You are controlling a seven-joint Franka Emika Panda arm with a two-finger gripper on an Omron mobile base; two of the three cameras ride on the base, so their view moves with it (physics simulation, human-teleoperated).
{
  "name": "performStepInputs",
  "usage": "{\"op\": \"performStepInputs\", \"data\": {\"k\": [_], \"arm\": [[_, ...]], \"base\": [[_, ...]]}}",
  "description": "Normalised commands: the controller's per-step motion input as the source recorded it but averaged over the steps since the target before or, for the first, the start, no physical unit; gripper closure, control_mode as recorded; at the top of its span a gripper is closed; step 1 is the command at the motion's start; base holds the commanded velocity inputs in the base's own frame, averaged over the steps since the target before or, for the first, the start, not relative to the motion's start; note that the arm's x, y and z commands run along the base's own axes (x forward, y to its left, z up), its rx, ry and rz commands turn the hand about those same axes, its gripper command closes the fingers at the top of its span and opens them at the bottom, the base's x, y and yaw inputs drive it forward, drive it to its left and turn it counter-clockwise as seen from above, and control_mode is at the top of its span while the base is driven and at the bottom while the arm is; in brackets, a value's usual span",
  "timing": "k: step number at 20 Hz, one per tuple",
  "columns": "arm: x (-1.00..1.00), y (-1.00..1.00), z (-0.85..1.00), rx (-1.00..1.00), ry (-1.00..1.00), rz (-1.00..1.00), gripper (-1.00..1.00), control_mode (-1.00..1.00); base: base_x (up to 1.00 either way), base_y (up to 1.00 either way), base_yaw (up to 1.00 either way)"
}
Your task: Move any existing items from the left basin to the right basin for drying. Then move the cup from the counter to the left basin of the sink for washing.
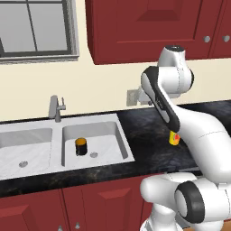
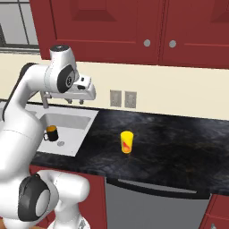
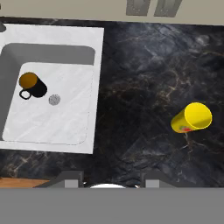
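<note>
The cup (image 2: 127,142) stands upright on the counter (image 2: 179,147), well to the right of the sink (image 1: 27,131) and well apart from it, its yellow wall showing a red mark. A black mug (image 1: 80,146) with an orange inside sits in the right basin (image 1: 108,135) just beside the drain, while the left basin (image 1: 27,153) looks bare — so the clearing step seems done and fetching the cup is probably the step in hand. The gripper (image 2: 75,101) hangs high over the counter's edge near the sink, holding nothing; I cannot tell how far apart its jaws stand. To do this well, I would swing it across until it hangs straight above the cup, come down with the jaws wide, close around the tapered wall below the rim, then lift clear before crossing over the right basin and the mug. Count — one cup, one mug, two basins, one faucet (image 1: 56,108), two wall outlets (image 2: 123,98).
</note>
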Motion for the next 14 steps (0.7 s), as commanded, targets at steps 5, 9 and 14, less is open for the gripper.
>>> {"op": "performStepInputs", "data": {"k": [5, 9, 14], "arm": [[-0.01, 0.00, -0.04, 0.00, -0.01, 0.00, -1.00, -1.00], [-0.06, -0.31, -0.13, 0.00, -0.03, 0.01, -1.00, -1.00], [-0.08, -0.80, -0.20, 0.00, -0.01, 0.00, -1.00, -1.00]], "base": [[0.00, 0.00, 0.00], [0.00, 0.00, 0.00], [0.00, 0.00, 0.00]]}}
